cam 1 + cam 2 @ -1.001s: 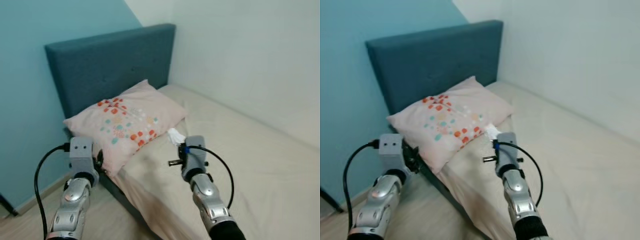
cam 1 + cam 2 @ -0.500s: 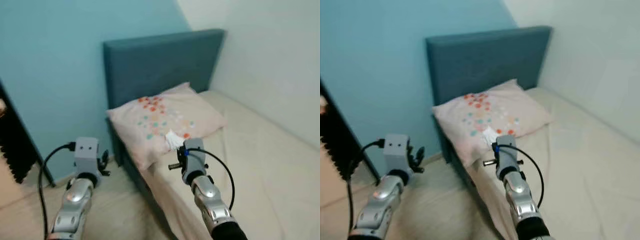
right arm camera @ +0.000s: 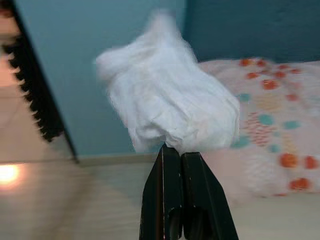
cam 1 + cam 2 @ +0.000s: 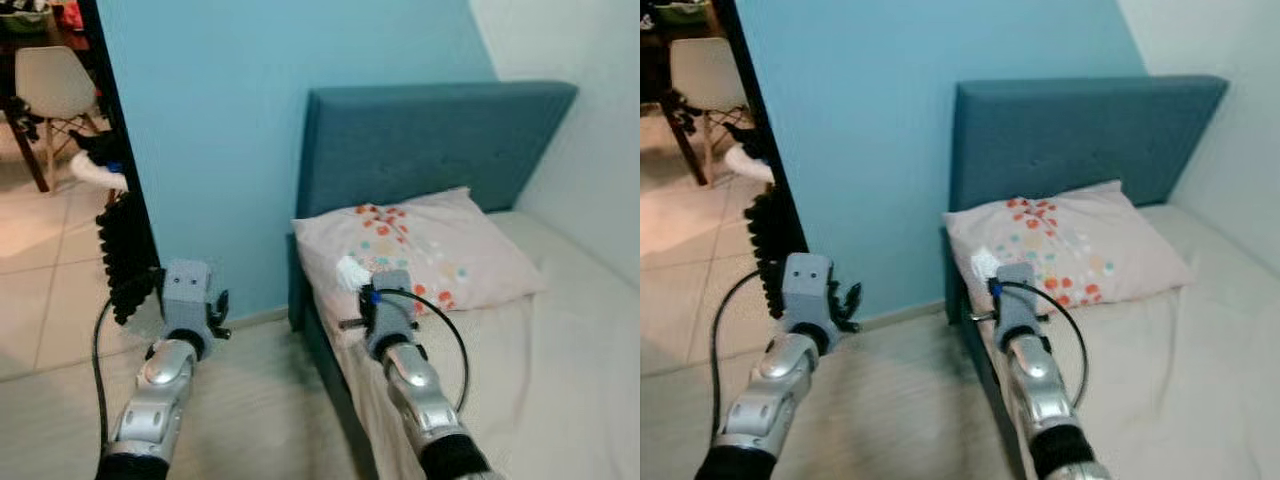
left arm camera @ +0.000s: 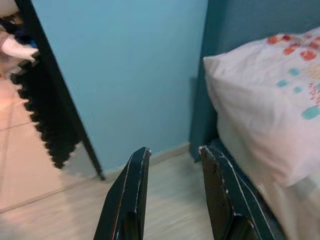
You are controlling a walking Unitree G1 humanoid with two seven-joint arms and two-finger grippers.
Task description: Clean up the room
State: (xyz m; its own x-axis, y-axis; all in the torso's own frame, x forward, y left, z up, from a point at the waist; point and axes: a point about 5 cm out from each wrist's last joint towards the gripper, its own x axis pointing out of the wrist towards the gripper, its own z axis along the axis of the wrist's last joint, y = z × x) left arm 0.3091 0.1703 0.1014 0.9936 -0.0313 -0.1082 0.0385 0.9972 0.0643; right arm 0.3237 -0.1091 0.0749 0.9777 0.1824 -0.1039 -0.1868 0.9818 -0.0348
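My right gripper [image 3: 173, 150] is shut on a crumpled white tissue [image 3: 167, 110], held up in front of the bed's near corner; the same white tissue [image 4: 351, 271] shows above the wrist in the head views. My left gripper [image 5: 172, 152] stands open with nothing between its fingers, over the floor beside the bed. A pink pillow [image 4: 425, 245] with coloured dots lies at the head of the bed [image 4: 560, 350], against the teal headboard [image 4: 430, 140].
A blue wall [image 4: 220, 120] stands straight ahead. At its left end is a black door frame with a black jagged object [image 4: 122, 250] leaning on it. Beyond lie a tiled floor and a white chair [image 4: 50, 85]. Pale floor [image 4: 260, 400] runs beside the bed.
The whole view has swung to the left: the bed and pillow now sit on the right, and the doorway and chair have come into sight. The right gripper still holds the tissue.
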